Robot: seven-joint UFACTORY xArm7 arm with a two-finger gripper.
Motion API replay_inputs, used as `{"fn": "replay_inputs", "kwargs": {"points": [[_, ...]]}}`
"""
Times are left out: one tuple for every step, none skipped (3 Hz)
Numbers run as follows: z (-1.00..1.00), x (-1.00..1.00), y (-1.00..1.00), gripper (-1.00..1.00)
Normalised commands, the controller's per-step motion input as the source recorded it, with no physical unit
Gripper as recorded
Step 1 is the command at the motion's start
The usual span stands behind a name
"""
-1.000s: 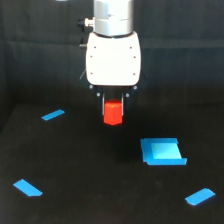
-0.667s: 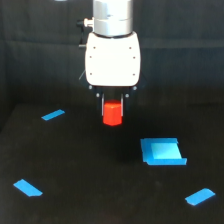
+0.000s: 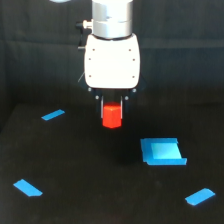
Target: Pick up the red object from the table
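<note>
The red object (image 3: 112, 116) is a small bright red-orange chunky block. It hangs between the fingers of my gripper (image 3: 112, 107), below the white gripper body, and is held clear above the black table (image 3: 90, 190). The gripper is shut on the block's upper part. The fingertips are mostly hidden by the block and the dark background.
A blue open tray-like piece (image 3: 161, 151) lies on the table at the exterior view's right. Flat blue pieces lie at the far left (image 3: 52, 115), near left (image 3: 27, 187) and near right (image 3: 199, 196). A dark curtain backs the scene.
The gripper and the red block have come down a little toward the table. The blue pieces have not moved.
</note>
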Motion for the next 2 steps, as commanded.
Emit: {"fn": "replay_inputs", "kwargs": {"points": [[-0.01,0.00,-0.17,-1.00],[0.16,0.04,-0.13,-1.00]]}}
